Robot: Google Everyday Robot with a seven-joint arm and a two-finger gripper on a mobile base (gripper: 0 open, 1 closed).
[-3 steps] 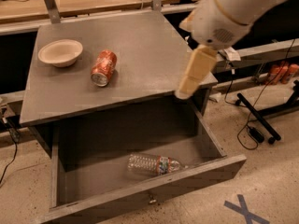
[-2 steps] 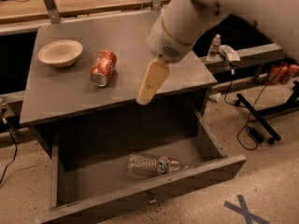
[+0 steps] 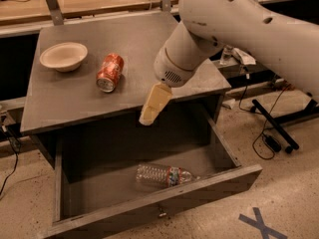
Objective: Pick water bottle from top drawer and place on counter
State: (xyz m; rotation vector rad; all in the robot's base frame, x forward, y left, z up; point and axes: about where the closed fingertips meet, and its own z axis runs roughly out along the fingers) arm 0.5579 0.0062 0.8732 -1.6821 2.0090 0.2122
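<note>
— Where is the gripper [image 3: 148,117]?
— Middle of the frame, at the end of the white arm [image 3: 239,21] that comes in from the upper right. It slants down and to the left, its tip over the front edge of the counter [image 3: 75,101] and above the drawer [image 3: 149,209].
— Open or closed?
— I cannot tell; from this side it reads as one pale wedge. Nothing is seen in it.
— And the bottle [image 3: 163,176]?
— Lower centre, lying on its side on the drawer floor, cap to the right, close behind the front panel. It is well below the gripper and apart from it.
— The drawer itself?
— Pulled out wide across the bottom of the frame, with a small pull [image 3: 160,213] at the middle of its front.
— What sits on the counter?
— A can [image 3: 109,72] on its side, left of centre, its end facing the camera, and a bowl [image 3: 63,56] upright, further left and near it. They do not touch.
— Anything else?
— A blue cross [image 3: 261,223] on the floor at lower right.
</note>
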